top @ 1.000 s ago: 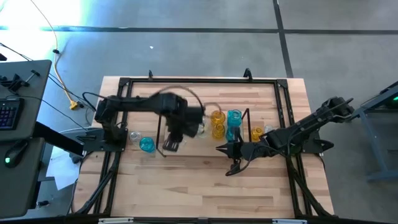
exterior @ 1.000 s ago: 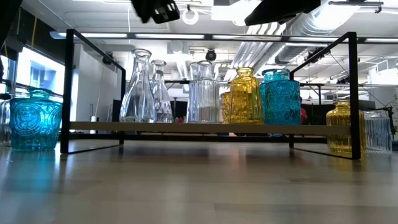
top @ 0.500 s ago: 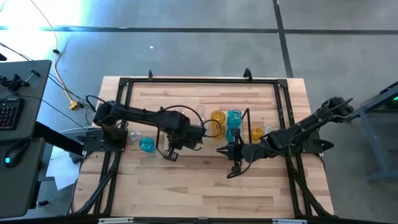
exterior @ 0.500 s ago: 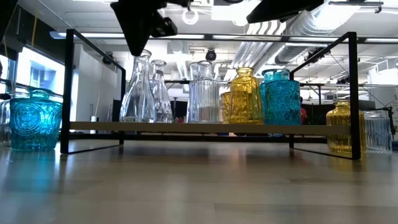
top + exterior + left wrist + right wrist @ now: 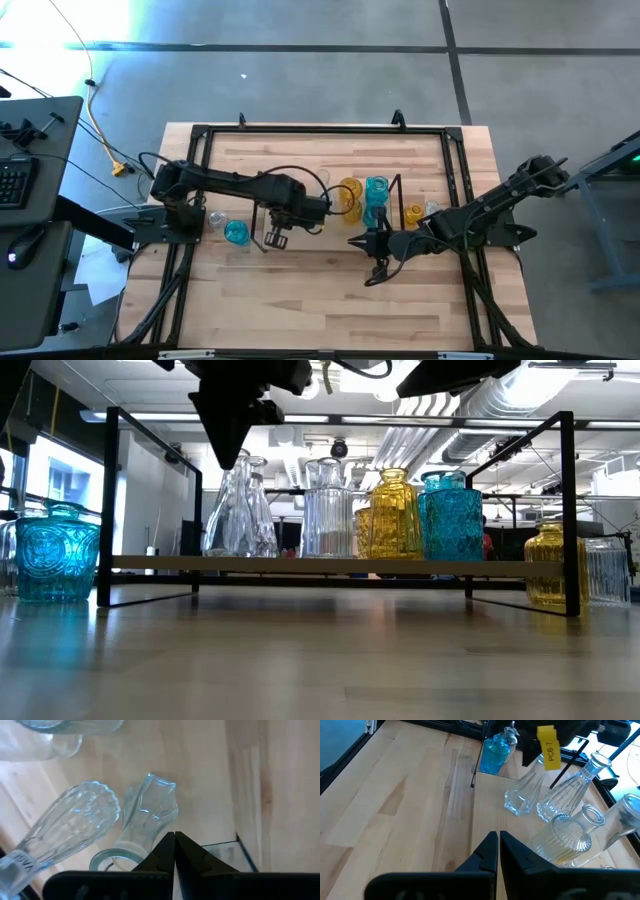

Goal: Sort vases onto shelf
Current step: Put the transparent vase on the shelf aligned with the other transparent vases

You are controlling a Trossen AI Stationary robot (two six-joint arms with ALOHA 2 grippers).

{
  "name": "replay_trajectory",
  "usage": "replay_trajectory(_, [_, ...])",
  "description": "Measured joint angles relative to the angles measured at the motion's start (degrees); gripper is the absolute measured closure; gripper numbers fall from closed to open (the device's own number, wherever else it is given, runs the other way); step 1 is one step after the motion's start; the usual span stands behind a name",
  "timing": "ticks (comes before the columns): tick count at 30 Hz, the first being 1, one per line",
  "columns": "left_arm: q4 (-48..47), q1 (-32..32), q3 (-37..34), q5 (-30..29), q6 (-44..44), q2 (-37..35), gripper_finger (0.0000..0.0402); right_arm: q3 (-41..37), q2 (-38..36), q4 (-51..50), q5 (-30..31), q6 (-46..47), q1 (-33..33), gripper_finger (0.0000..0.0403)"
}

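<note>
High view first: we find the left gripper [image 5: 274,238] above the shelf's [image 5: 262,247] left end, over the clear vases. Its wrist view shows the gripper [image 5: 174,851] with both fingers pressed together, nothing between them, beside the rim of a clear faceted vase [image 5: 145,822]; a clear ribbed vase [image 5: 75,830] stands just beside it. We cannot tell whether the fingertips touch the rim.

From the low view, the left gripper [image 5: 231,448] hangs at the neck of that clear faceted vase [image 5: 232,515] on the shelf [image 5: 330,565]. Along the shelf we also note a clear fluted vase [image 5: 327,510], an amber vase [image 5: 392,515] and a turquoise vase [image 5: 450,515].

Off the shelf, on the counter [image 5: 320,660], a second turquoise vase [image 5: 55,552] stands beyond the left frame, and a second amber vase [image 5: 556,565] beyond the right frame.

Our check of the right gripper [image 5: 372,262] places it over the front of the shelf's right half, fingers pressed together and holding nothing.
</note>
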Motion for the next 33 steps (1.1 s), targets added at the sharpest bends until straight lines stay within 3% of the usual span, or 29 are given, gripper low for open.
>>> replay_trajectory(33, [2.7, 3.0, 0.0, -4.5, 1.0, 0.0, 0.0401, 0.0, 0.0, -0.6, 0.0, 0.4, 0.0, 0.0403])
